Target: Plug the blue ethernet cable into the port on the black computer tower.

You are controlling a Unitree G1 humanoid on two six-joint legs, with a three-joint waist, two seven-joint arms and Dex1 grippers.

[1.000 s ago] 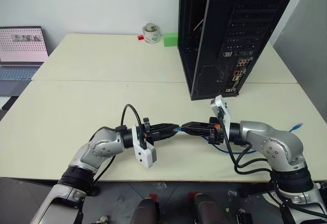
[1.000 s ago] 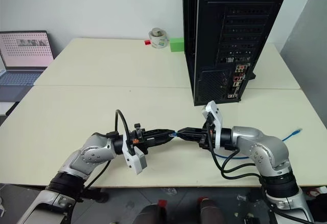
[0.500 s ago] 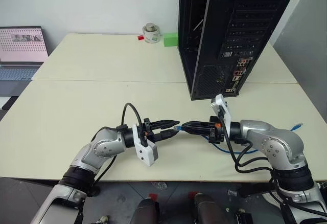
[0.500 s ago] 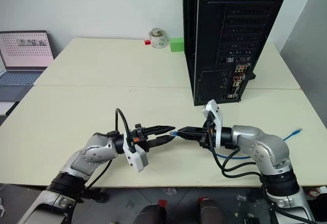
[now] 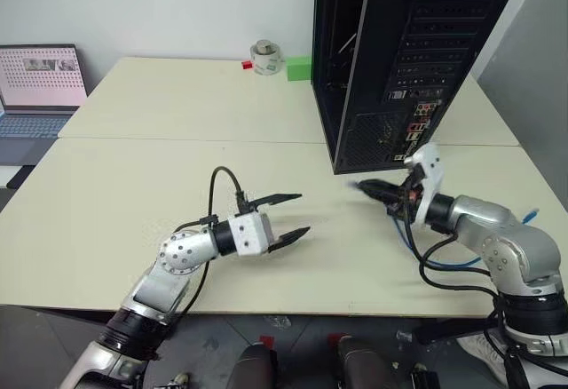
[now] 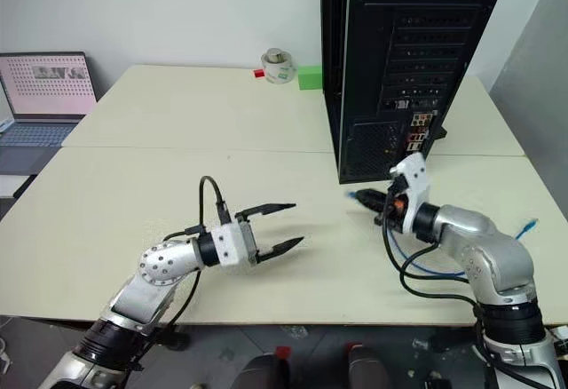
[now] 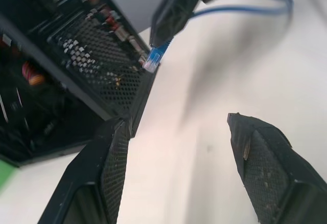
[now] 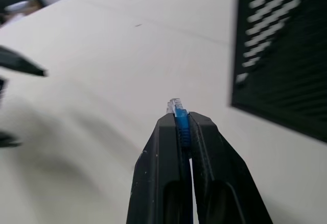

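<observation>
1. The right gripper (image 8: 180,124) is pinching the cable (image 8: 179,115) just behind its clear plug, which pokes out past the fingertips. In the left eye view it sits at right of centre, just below the tower's (image 5: 390,60) rear panel.
2. The left gripper (image 5: 288,218) is spread wide with nothing in it, at centre of that frame, well apart from the plug.
3. The port (image 5: 410,128) sits in the crowded connector cluster at the tower's lower rear, and I cannot pick it out with certainty. Risk: the plug meets a neighbouring jack or the grille.
4. The plug points away from the panel, so it must be turned. With such a thin pinch it may twist or slip.
5. Slack cable loops under the right arm and could snag and pull the plug off line.
6. Containers: none with contents I can judge. The tower's open side shows dark framing and some wires.
</observation>
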